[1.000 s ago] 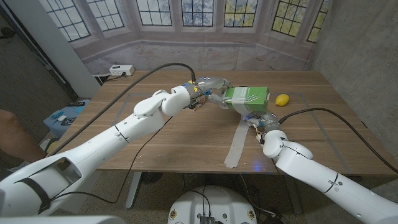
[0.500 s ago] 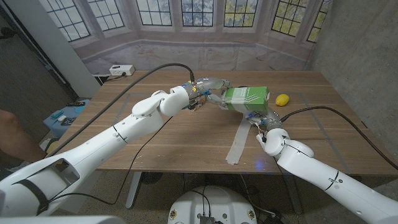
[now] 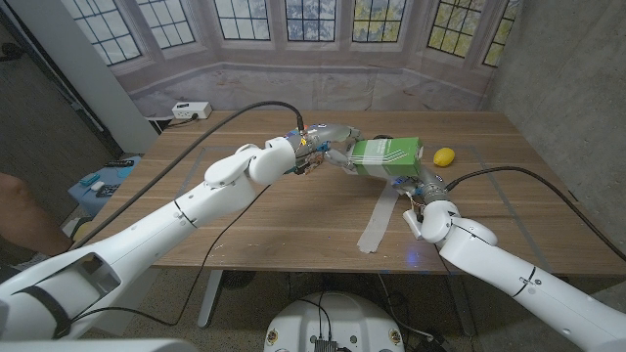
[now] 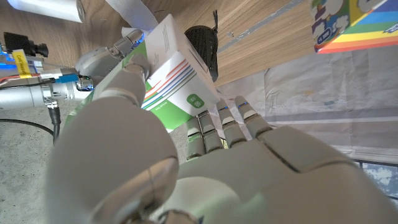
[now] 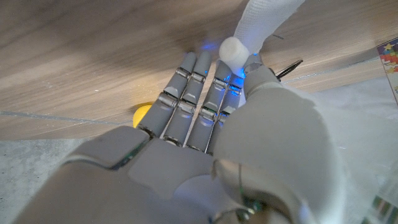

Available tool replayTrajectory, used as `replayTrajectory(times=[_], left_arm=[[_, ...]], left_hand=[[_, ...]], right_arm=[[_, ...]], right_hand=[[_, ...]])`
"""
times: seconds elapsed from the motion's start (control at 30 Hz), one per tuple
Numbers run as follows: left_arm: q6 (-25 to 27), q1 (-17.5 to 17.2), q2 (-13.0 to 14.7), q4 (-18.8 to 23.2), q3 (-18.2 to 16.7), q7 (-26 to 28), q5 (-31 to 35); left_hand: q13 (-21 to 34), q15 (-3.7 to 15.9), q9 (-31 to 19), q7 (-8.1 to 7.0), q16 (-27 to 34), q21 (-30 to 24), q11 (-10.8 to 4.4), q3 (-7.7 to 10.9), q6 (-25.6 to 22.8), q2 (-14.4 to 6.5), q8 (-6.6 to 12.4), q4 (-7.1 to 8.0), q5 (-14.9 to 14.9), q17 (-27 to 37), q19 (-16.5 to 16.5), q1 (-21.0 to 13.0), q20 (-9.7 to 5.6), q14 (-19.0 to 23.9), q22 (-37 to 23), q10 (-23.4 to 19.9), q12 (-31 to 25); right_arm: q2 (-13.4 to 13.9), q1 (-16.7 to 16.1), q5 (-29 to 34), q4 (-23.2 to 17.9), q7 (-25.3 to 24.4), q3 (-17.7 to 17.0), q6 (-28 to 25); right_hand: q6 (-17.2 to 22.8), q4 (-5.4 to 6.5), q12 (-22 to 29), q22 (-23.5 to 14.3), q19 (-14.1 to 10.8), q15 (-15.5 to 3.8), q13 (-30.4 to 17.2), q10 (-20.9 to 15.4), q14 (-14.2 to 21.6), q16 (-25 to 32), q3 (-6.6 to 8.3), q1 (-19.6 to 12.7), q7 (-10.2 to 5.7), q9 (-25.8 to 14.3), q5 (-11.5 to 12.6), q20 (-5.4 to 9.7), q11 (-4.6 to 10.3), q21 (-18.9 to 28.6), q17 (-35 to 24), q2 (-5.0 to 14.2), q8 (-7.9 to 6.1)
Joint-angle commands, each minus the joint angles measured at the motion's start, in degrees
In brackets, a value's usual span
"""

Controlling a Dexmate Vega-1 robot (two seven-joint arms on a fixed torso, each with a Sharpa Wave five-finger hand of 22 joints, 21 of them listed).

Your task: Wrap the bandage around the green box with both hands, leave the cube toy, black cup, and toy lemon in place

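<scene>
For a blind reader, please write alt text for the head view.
The left hand holds a green box above a wooden table, while the right hand holds a white bandage trailing beneath it. A toy lemon lies nearby.

It looks like a robot test room staged as a home: a printed backdrop (image 3: 293, 39) of bay windows hangs behind the wooden bench (image 3: 293, 210), bare concrete wall (image 3: 562, 68) stands beside it, and a power strip (image 3: 192, 110) lies on the bench's far corner.
</scene>
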State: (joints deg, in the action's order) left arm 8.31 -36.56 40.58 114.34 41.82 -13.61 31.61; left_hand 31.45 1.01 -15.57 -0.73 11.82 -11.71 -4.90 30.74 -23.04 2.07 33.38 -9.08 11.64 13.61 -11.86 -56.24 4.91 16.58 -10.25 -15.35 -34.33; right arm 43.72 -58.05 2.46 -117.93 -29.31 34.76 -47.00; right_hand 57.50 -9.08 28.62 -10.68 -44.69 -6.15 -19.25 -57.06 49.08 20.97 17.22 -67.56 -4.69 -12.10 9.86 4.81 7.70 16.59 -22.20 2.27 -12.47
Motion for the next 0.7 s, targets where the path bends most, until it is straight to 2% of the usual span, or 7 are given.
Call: replayTrajectory(times=[0.03,0.7], left_arm=[[1.5,-0.9,0.9,1.8,-0.2,-1.0,0.1],[1.4,-1.5,1.9,2.6,-0.4,-2.7,-1.5]], left_hand=[[0.3,-0.22,-0.1,1.50,-0.1,0.0,0.07,0.50,-2.4,-3.1,4.67,0.06,0.4,0.1,0.2,0.3,0.01,0.3,-0.2,-0.2,-0.3],[0.3,-0.25,-0.1,1.59,-0.1,0.0,0.09,0.61,-2.5,-3.0,4.75,0.08,0.4,0.1,0.2,0.4,-0.05,0.2,-0.2,-0.3,-0.3]], right_arm=[[0.6,0.0,-0.4,1.2,0.1,-1.1,0.8],[1.7,2.5,1.1,2.4,1.6,-0.9,2.0]], right_hand=[[0.3,0.00,0.3,-0.2,0.2,-6.92,-0.3,-0.3,0.5,0.0,-0.26,-0.6,-0.30,-0.3,0.5,1.75,0.29,0.5,-0.2,0.25,0.17],[0.3,-0.01,0.3,-0.2,0.2,-6.91,-0.4,-0.3,0.7,-0.2,-0.39,-0.7,-0.34,-0.3,0.5,1.77,0.36,0.6,-0.5,0.30,0.14]])
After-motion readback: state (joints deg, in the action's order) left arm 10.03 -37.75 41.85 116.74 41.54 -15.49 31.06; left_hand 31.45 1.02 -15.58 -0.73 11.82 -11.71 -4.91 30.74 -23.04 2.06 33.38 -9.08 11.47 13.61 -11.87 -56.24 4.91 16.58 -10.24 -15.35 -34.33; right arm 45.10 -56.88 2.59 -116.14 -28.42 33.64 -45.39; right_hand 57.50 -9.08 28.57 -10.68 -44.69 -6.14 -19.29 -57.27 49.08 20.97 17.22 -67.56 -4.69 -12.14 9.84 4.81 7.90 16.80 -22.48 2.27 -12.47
